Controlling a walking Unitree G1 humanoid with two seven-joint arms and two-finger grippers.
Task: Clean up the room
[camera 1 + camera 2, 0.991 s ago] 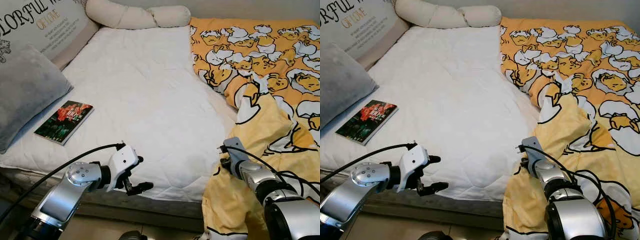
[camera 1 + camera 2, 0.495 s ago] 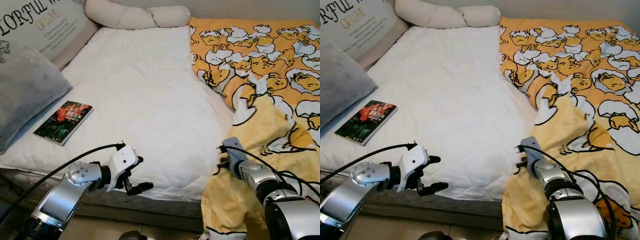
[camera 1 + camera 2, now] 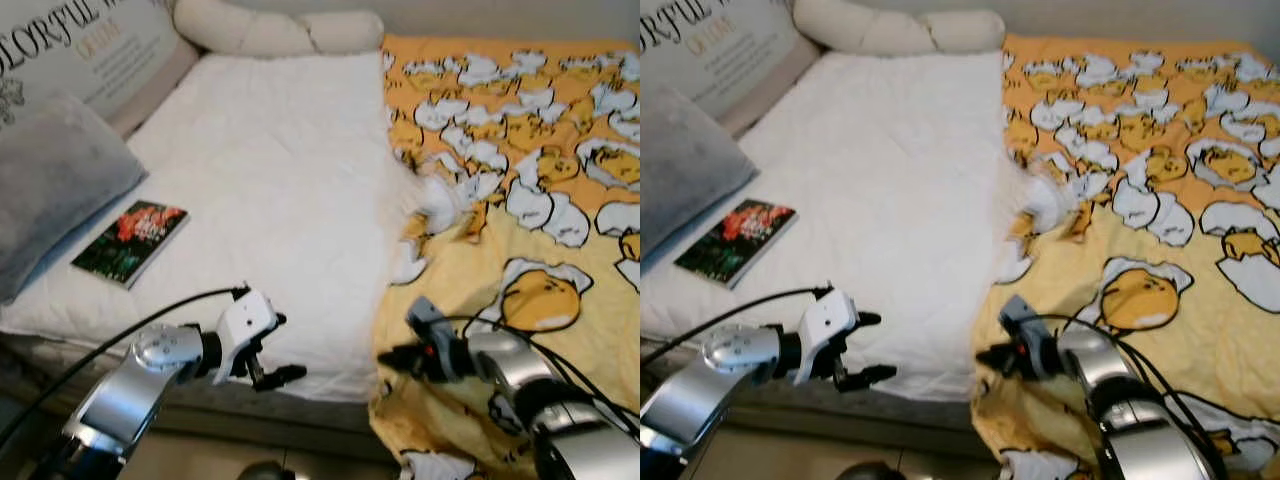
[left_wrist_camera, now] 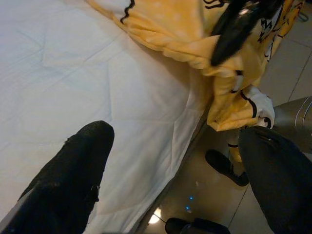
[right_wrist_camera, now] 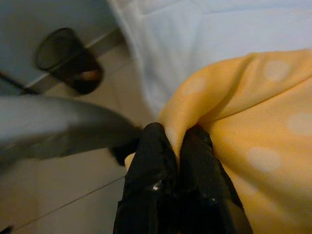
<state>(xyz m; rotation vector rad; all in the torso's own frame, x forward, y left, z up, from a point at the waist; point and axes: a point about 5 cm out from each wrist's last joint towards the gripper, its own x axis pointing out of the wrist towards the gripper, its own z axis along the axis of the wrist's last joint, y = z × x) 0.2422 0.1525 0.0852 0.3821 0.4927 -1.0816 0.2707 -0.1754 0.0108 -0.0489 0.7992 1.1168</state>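
Your right gripper has its jaws pinched tight on a fold of the yellow duvet, the cloth bunched between the two black fingers. From the head views you see that gripper low at the near edge of the bed, at the duvet's left border, where the fabric hangs down over the mattress side. The duvet, printed with white and orange cartoon shapes, covers the right half of the bed up to the headboard end, and its left edge is crumpled about midway along.

Your left gripper hovers just off the near edge of the white mattress, jaws spread wide and holding nothing; its wrist view shows the two fingers apart over the sheet's edge and the floor below.

A book with a dark red and green cover lies flat on the left part of the mattress, near a grey pillow. A lettered cushion and a cream bolster sit at the far end. In the right wrist view, a dark mesh bin stands on the floor beside the bed.
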